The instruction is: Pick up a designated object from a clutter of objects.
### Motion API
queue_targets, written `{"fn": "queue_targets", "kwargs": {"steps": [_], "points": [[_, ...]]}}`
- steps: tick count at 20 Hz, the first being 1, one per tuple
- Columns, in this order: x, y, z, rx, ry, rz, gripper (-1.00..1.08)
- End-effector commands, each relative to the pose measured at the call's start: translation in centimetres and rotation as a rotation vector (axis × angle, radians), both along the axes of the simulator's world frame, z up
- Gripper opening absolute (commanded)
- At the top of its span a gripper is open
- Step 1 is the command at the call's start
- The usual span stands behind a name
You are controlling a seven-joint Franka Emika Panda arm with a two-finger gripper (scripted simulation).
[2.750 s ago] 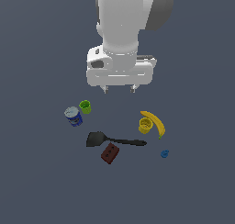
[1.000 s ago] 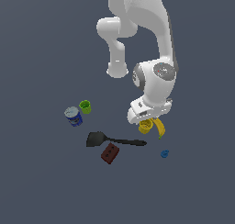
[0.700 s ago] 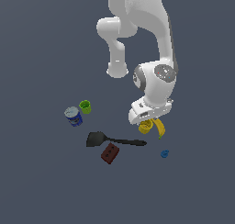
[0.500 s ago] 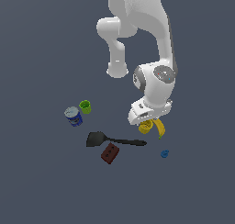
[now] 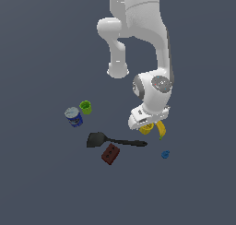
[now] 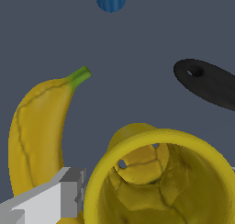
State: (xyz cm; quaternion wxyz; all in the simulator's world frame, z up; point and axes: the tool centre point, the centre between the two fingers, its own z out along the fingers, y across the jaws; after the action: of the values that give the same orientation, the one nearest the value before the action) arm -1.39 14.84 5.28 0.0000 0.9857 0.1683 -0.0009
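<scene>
The yellow cup (image 5: pixel 146 129) stands upright next to the yellow banana (image 5: pixel 160 129), right under my hand. In the wrist view the yellow cup (image 6: pixel 160 182) fills the lower right of the frame, its open mouth facing the camera, with the banana (image 6: pixel 41 126) beside it. My gripper (image 5: pixel 147 125) is down over the cup with its jaws on either side of the rim. One grey finger (image 6: pixel 55 200) shows just outside the rim, between cup and banana; the other finger is cut off by the frame edge. The jaws look open, and the cup rests on the floor.
A black spatula (image 5: pixel 115 140) lies toward the exterior view's left of the cup, its handle end (image 6: pixel 206 83) close by. A brown-red block (image 5: pixel 110 154) lies below it. A blue-white can (image 5: pixel 73 117) and a green cup (image 5: pixel 85 107) stand farther left. A tiny blue piece (image 5: pixel 165 154) lies near the banana.
My hand swung from above the scene to over the yellow cup, then sank slightly lower around it in the last second. No object has moved.
</scene>
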Motion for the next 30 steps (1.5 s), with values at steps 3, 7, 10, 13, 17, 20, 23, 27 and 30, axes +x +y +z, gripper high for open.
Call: {"fn": "queue_targets", "kwargs": {"steps": [3,7,10,13,17,20,23,27,30], "points": [[0.1,0.0,-0.6,0.0,-0.002,0.0,1.0],[0.1,0.0,-0.6,0.0,-0.002,0.0,-1.0],[0.1,0.0,-0.6,0.0,-0.002,0.0,-1.0],[0.1,0.0,-0.6,0.0,-0.002,0.0,-1.0],[0.1,0.0,-0.3,0.0,-0.002,0.0,-1.0],[0.1,-0.2,0.4,0.0,-0.002,0.0,-1.0],[0.0,-0.5,1.5,0.0,-0.002,0.0,-1.0],[0.0,-1.1,3.8,0.0,-0.002,0.0,-1.0],[0.0,-1.6,6.1,0.0,-0.002,0.001,-1.0]]}}
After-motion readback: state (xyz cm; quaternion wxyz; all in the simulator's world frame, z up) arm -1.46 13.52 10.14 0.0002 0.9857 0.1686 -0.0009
